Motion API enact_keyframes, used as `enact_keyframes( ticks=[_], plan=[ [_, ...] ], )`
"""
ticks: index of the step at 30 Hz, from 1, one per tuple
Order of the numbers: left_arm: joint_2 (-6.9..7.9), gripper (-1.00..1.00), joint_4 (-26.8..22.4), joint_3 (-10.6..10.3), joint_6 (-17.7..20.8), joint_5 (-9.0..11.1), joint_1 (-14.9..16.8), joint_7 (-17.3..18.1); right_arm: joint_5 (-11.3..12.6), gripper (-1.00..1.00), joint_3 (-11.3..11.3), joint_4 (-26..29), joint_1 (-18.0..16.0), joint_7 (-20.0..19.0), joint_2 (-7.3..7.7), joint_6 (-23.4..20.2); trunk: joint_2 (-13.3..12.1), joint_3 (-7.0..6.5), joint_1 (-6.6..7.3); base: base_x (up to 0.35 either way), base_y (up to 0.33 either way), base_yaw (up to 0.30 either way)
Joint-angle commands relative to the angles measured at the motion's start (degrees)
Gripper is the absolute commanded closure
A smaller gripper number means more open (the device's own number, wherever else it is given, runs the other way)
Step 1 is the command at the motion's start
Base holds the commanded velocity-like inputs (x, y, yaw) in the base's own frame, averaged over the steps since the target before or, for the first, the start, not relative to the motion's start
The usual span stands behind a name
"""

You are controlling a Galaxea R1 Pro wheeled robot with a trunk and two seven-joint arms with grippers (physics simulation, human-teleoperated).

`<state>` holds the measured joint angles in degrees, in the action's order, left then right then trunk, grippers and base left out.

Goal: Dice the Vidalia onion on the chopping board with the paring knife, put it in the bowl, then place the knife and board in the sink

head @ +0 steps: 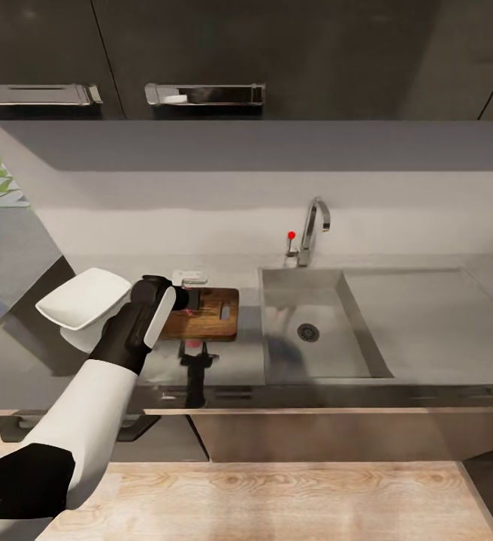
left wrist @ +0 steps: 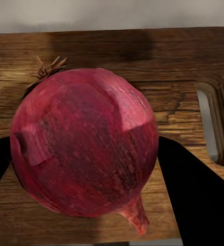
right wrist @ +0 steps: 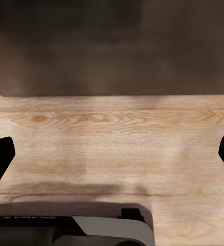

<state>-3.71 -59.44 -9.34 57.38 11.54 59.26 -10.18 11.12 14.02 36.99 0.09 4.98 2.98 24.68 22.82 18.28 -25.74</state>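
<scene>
Over the chopping board (left wrist: 142, 61), left of the sink (head: 329, 330), the left gripper (left wrist: 86, 154) clasps the Vidalia onion (left wrist: 83, 141): a glossy red-purple bulb with dry root tuft. Placing looks underway; next, I judge, comes lowering it and letting go. The right gripper's (right wrist: 112, 154) fingers stand spread, empty, above wooden flooring.

Dark upper cabinets (head: 276, 52), pale wall (head: 201, 195), wooden floor (head: 291, 500)

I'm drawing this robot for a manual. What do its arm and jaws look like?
The left arm has smooth white shells split by glossy black segments at wrist and elbow, with no loose cables showing. The left gripper has flat, matte black jaws. The right gripper has matching black jaws; its wrist view shows a grey-white housing with small, unreadable lettering.
</scene>
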Motion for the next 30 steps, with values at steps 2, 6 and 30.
enact_keyframes(
  ticks=[2,6,30],
  plan=[
    [-0.03,1.00,0.61,-0.08,0.14,0.58,0.04,-0.54,0.48,-1.00,0.48,0.08,-0.01,0.47,0.11,0.11,0.10,0.09,-0.04,0.037,-0.034,0.000],
    [-0.18,1.00,1.45,-0.14,0.11,0.58,0.03,-0.54,0.41,-1.00,0.48,0.09,-0.01,0.47,0.15,0.23,0.10,0.09,-0.04,0.012,-0.011,0.000],
    [-0.18,1.00,4.49,-0.15,-0.07,0.50,0.01,-0.46,0.39,-1.00,0.48,0.10,-0.01,0.47,0.13,0.37,0.10,0.09,-0.04,0.002,0.000,0.000]
  ],
)
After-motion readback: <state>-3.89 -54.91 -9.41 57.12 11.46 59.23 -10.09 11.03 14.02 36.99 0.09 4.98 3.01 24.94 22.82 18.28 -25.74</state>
